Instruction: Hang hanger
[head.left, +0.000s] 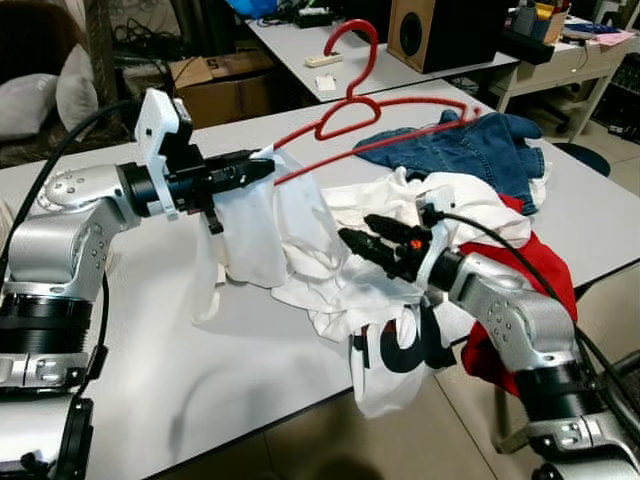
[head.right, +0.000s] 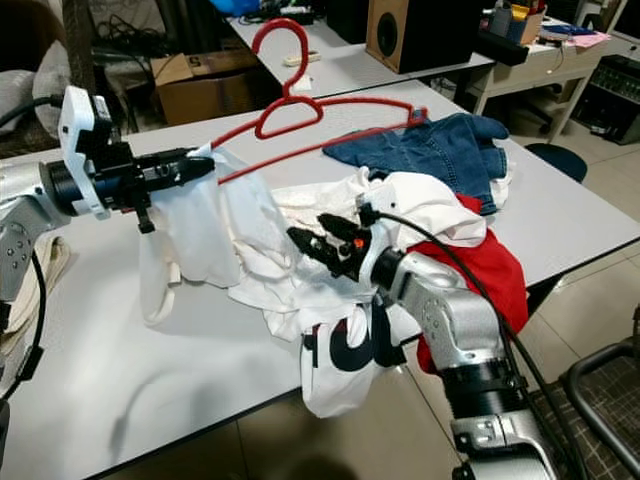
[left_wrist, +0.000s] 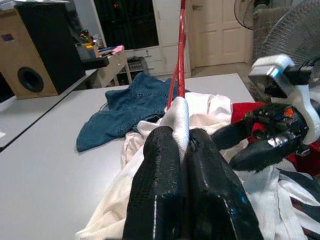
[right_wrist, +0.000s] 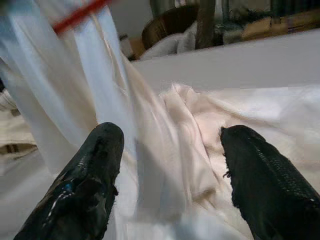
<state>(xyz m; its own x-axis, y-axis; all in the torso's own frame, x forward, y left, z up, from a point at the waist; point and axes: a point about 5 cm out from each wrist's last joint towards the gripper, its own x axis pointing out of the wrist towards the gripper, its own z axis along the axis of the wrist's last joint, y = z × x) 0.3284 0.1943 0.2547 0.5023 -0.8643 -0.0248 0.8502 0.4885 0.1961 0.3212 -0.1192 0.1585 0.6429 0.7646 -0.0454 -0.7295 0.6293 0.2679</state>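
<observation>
We saw the room evenly lit from overhead, with soft shadows under the clothes on the pale table, which showed mild glare. Both eye views were fairly sharp, slightly soft toward the corners. In the left wrist view the near fingers were blurred and dark. The right wrist view was washed out, its white cloth overexposed and hazy.

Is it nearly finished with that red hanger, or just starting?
Early on, it seems. Done: the left gripper is shut on the red hanger and a white garment, held above the table. In hand: the open right gripper reaches into the clothes pile. Left: the garment drapes off one end only, and the hanger hangs nowhere yet.
</observation>
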